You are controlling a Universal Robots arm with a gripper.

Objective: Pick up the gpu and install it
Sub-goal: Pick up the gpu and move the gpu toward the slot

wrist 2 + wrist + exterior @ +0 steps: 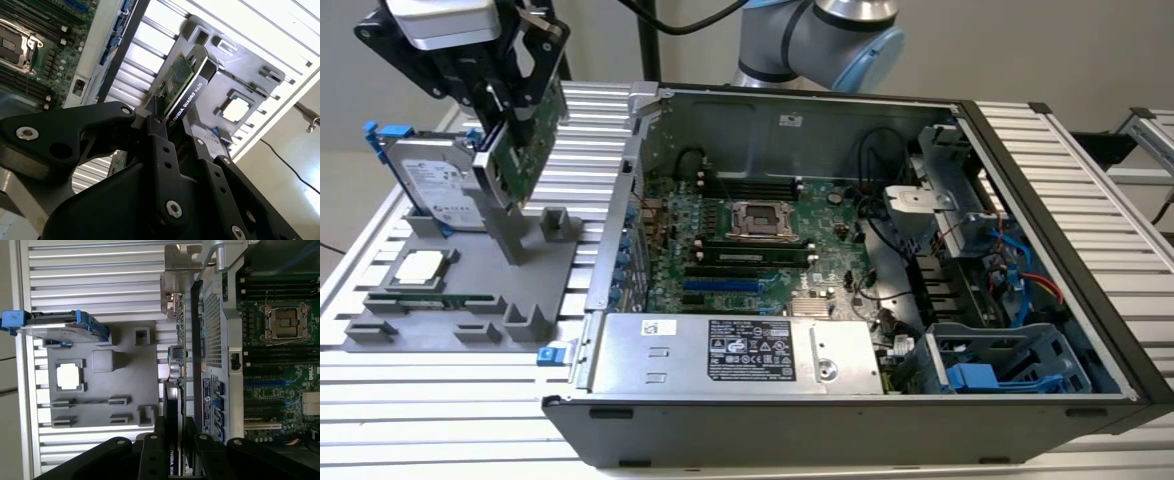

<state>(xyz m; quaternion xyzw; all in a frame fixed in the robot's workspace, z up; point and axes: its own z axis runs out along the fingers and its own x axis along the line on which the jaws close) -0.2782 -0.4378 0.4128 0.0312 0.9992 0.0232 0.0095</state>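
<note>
The gpu [530, 140], a green card with a black cooler, hangs upright in the air above the grey holder tray [540, 275] at the exterior view's left. My gripper [500, 95] is shut on its upper edge. In the second wrist view the black fingers [159, 142] clamp the gpu [184, 85] from both sides. In the first wrist view the gpu [179, 357] is edge-on with its silver bracket [172, 295] at the far end, beside the wall of the open computer case [212, 330].
On the tray stand a silver hard drive with blue rails [434, 180], a processor chip [420, 268] and a narrow memory stick [434, 298]. The open case [1041, 200] lies at the exterior view's right, with motherboard [747, 240], power supply [734, 350] and blue drive cage [1001, 360].
</note>
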